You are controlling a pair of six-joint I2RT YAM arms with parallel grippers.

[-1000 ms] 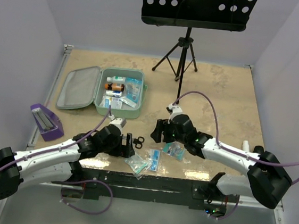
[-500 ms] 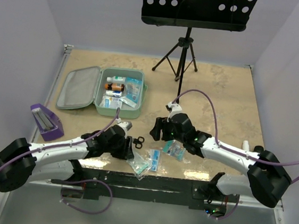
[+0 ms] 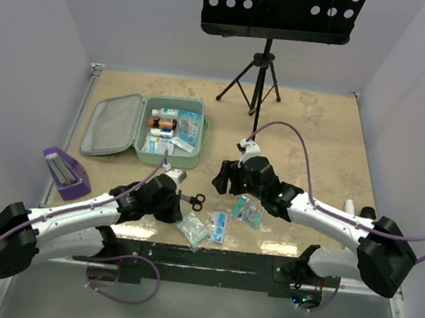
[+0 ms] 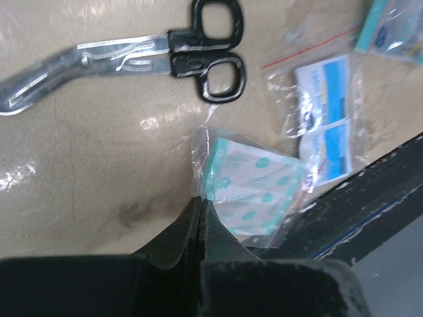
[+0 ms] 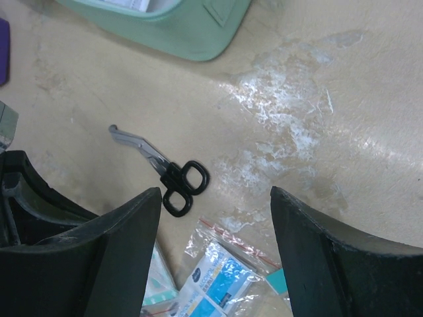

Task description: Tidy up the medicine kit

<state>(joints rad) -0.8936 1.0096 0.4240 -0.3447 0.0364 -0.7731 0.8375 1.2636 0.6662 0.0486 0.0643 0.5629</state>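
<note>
Open tabletop point(image 3: 330, 126) stretches right and far, broken only by the tripod point(image 3: 261, 73) and a white and a black object at the right edge. Up front, scissors point(image 3: 191, 199), a teal packet point(image 3: 193, 230) and other packets point(image 3: 221, 226) crowd the gap between the arms; the green case point(image 3: 171, 128) fills the left.

The medicine kit point(image 3: 112, 124) lies open in the upper left of the table point(image 3: 314, 132), lid flat to the left of its tray, which holds several items. The holder point(image 3: 66, 173) sits at the left edge, below the kit. The scissors point(image 3: 195, 200) lie at lower centre, below the tray. Along the bottom edge lie the leftmost packet point(image 3: 194, 229), just under the scissors, the middle packet point(image 3: 219, 226) right beside it, and the rightmost packet point(image 3: 249, 211) further right and higher. The stand point(image 3: 258, 84) is at top centre.
</note>
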